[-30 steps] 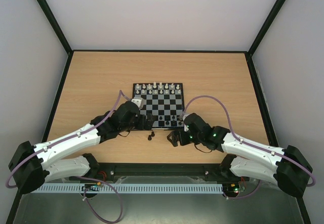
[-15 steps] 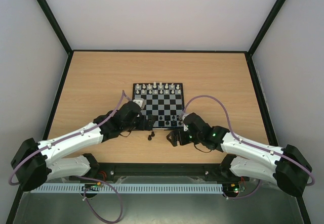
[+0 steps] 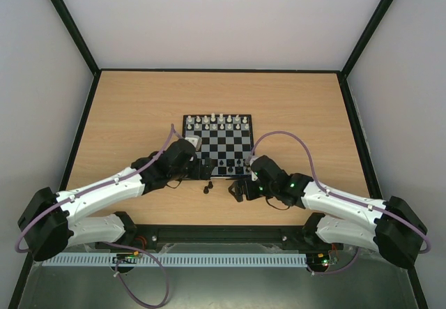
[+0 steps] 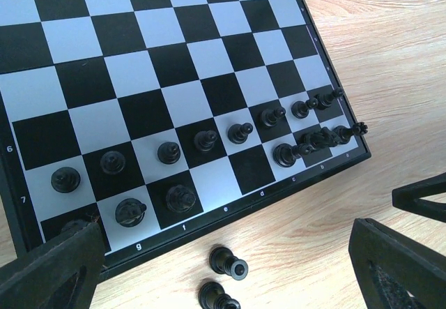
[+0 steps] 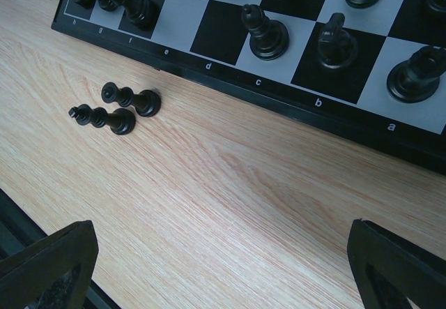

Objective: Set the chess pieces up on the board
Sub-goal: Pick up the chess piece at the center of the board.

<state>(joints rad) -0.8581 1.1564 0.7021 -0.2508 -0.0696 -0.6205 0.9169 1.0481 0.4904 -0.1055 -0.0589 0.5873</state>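
Observation:
The board [image 3: 218,145] lies mid-table, white chess pieces [image 3: 217,122] lined along its far rows and black ones [image 3: 221,162] along its near rows. Two loose black pieces [image 3: 208,186] stand on the wood just off the near edge. My left gripper [image 3: 203,173] hovers open over that edge; in the left wrist view the board [image 4: 174,65] fills the top and the loose pieces [image 4: 226,261] sit between the wide-spread fingers of the gripper [image 4: 223,274]. My right gripper [image 3: 240,187] is open over bare wood [image 5: 223,267], with the loose pieces [image 5: 132,100] ahead to its left.
In the right wrist view the board's dark border [image 5: 293,114] runs across ahead of the fingers. Purple cables [image 3: 293,141] loop above both wrists. A black frame rail [image 3: 223,236] borders the near edge, and white walls enclose the table.
My left arm has edged slightly to the right along the board's near edge. The right arm and the pieces have barely moved.

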